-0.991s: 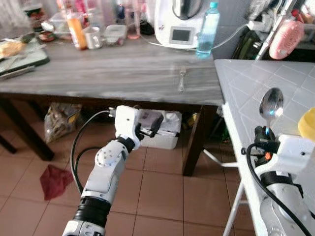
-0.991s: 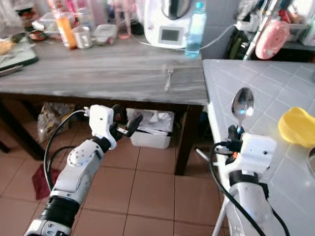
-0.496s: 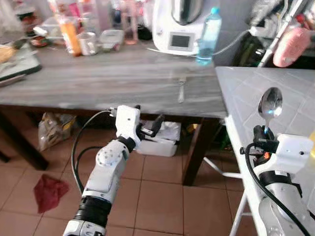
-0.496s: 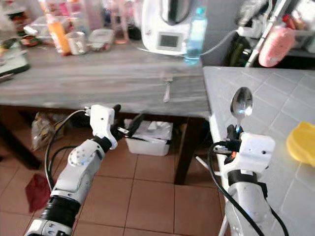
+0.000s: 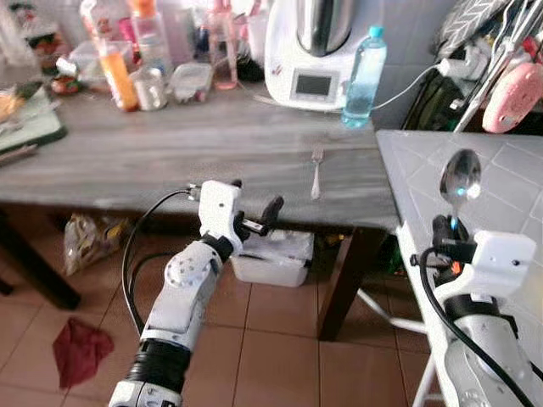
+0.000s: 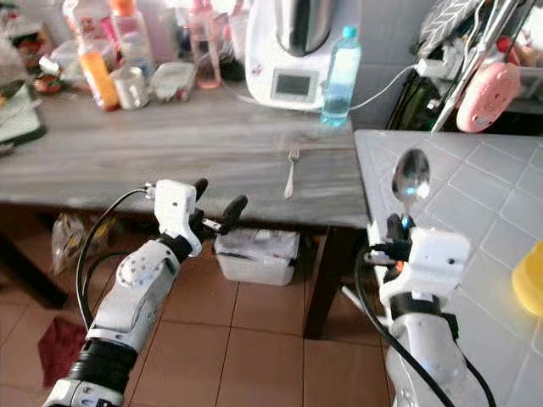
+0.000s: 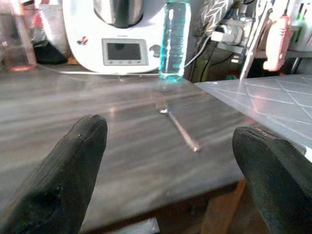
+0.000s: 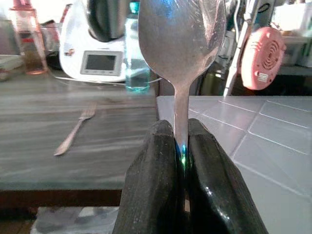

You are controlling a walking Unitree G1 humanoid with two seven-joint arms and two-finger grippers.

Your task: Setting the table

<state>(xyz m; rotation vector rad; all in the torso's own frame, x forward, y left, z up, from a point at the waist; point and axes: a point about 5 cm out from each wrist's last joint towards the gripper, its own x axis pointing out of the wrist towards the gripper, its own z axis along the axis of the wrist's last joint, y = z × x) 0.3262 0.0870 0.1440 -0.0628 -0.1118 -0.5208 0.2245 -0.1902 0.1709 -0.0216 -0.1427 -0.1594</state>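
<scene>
One spoon stands upright, pinched by its handle in the right gripper, over the near edge of the tiled counter on the right. One fork lies on the wooden table, near its right end. The left gripper hovers empty at the table's near edge, fingers spread. Judged step: carrying the spoon over. Next it likely needs laying beside the fork.

Grey wood-grain table, fork near its right edge, water bottle, white kitchen appliance, orange bottle, metal cup
</scene>
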